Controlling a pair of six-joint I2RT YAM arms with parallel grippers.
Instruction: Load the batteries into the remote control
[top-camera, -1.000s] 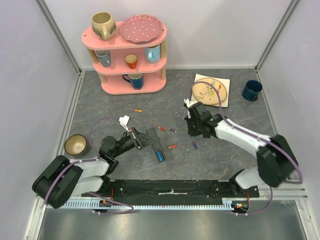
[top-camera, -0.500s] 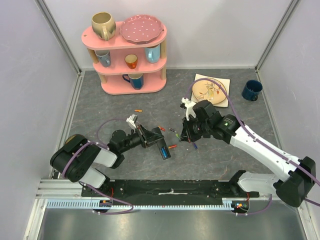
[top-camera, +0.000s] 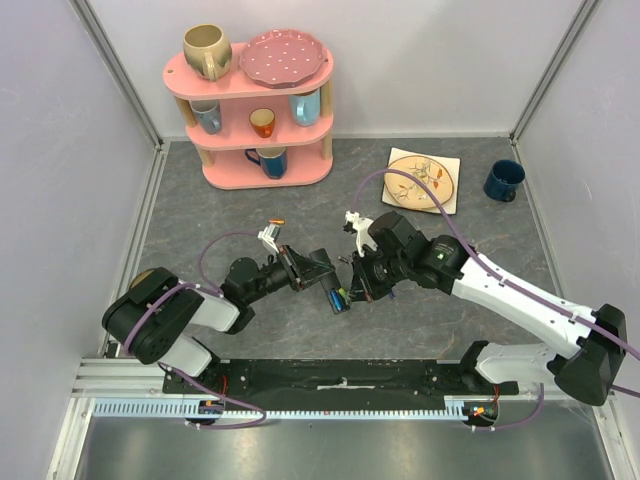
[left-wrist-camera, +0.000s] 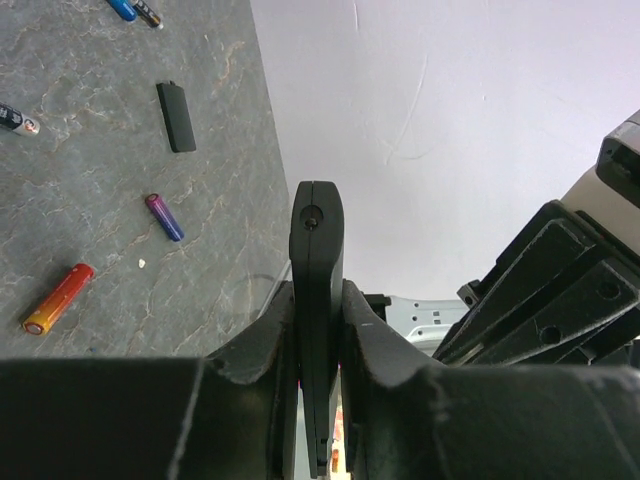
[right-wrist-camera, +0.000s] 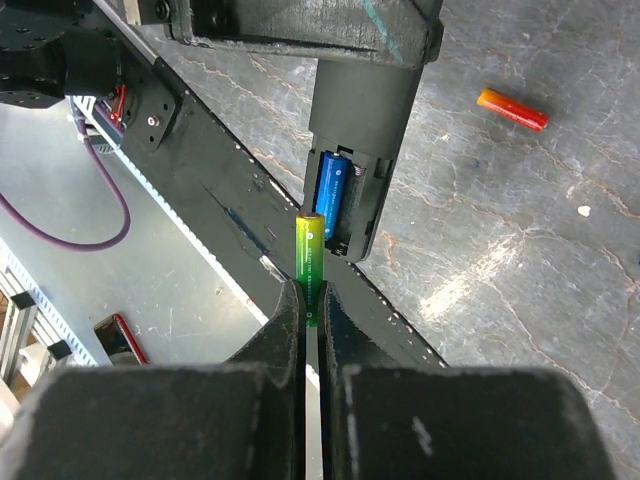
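Remote control (left-wrist-camera: 317, 240): clamped in left gripper (left-wrist-camera: 318, 330), newly carried toward centre. Green battery (right-wrist-camera: 309, 250): pinched in right gripper (right-wrist-camera: 312, 305), newly brought to open bay (right-wrist-camera: 360, 198) beside blue battery (right-wrist-camera: 333, 190); insertion likely next.

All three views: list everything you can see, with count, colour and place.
Shelf: one, pink, back left of table.
Mugs on shelf: five; one beige, one orange, three blue.
Pink plate: one, atop shelf.
Patterned plate: one, beige, on cream mat, back right.
Loose mug: one, dark blue, back right.
Loose batteries: six on table; two orange-red, purple-blue, blue, two dark.
Cover: one, black, on table.
Remote: one, black, in left gripper.
Blue battery: one, seated in remote.
Green battery: one, in right gripper, beside remote's compartment.
Left gripper: shut on remote.
Right gripper: shut on green battery.
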